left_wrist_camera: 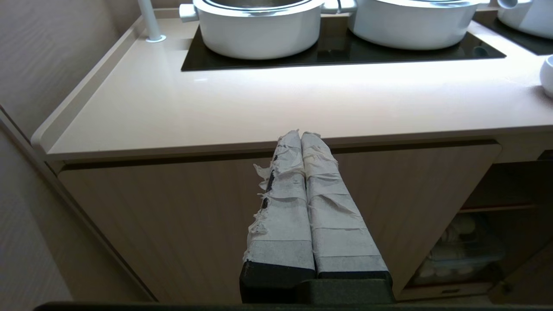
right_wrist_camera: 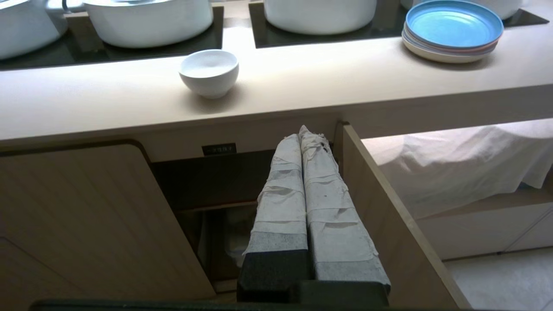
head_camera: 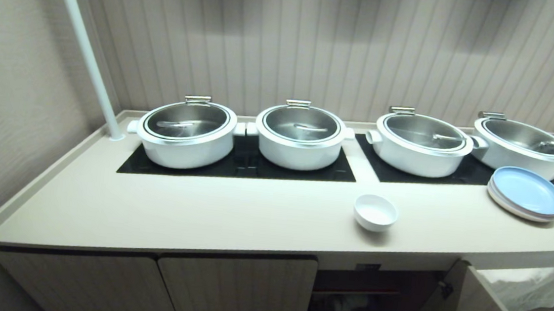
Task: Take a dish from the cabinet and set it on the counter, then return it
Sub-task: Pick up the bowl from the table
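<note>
Dish upright, mouth up, on counter; both grippers pressed together, empty

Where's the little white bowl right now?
The bowl sits on the counter near its front edge, right of centre, above the open cabinet.

The bowl sits on the counter, before the pots, left of the plates, above the open cabinet.
</note>
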### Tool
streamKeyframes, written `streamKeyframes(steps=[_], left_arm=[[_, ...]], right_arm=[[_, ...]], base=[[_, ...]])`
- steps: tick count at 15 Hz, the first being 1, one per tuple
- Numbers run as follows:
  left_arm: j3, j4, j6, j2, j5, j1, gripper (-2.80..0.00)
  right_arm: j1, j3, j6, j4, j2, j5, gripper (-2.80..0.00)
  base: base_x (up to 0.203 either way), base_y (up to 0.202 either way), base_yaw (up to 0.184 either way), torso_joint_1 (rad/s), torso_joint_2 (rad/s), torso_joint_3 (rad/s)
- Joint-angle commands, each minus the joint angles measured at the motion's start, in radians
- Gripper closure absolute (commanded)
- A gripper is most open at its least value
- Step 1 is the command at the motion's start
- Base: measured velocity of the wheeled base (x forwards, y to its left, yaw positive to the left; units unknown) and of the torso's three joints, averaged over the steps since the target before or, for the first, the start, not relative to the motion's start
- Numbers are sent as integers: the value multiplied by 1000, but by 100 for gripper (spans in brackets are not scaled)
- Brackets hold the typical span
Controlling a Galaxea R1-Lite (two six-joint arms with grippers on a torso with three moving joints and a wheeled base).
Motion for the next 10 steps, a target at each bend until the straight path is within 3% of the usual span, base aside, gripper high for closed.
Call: streamKeyframes(steps=[1,10], left_arm=[[0,0,-1,0,0,0,0],[0,0,-1,0,0,0,0]], right_arm=[[0,-13,-2,-1,40,-1,0],[-2,-125,-3,-13,311,-4,0]], base=[[0,0,0,0,0,0],[0,0,0,0,0,0]])
